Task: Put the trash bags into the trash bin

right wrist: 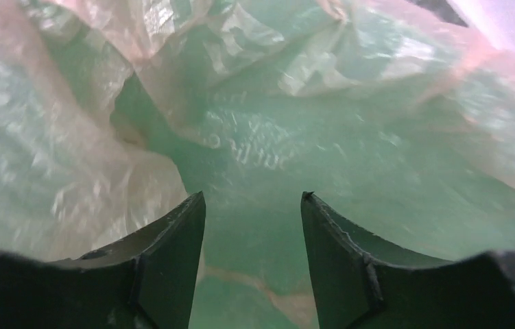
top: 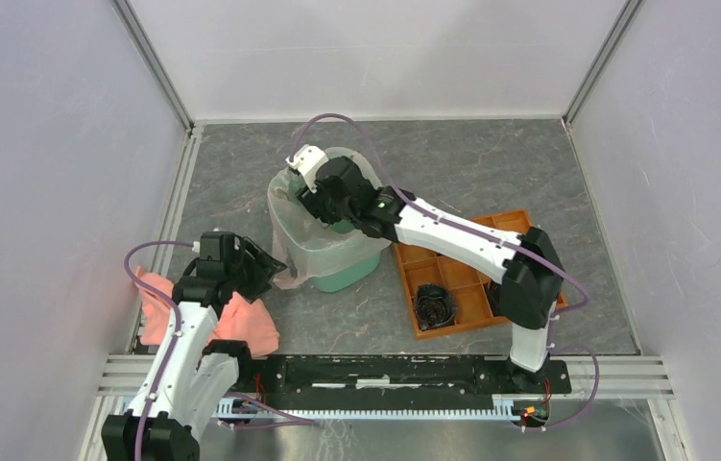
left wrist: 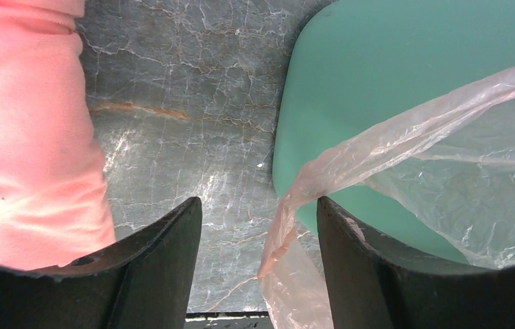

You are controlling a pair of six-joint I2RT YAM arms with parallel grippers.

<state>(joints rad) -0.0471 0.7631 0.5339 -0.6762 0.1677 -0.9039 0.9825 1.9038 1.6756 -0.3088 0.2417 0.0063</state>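
Veined grey table (top: 491, 163); wrinkly glossy bag (top: 291, 240) lines smooth bin (top: 351, 279).

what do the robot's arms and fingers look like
The left arm and right arm have white links and black joints. A thin purple cable loops along each. A small green light glows near the right wrist. The fingers are black, broad, tapering wedges.

A lab test cell: white panels (top: 39, 173) in aluminium framing (top: 153, 65).
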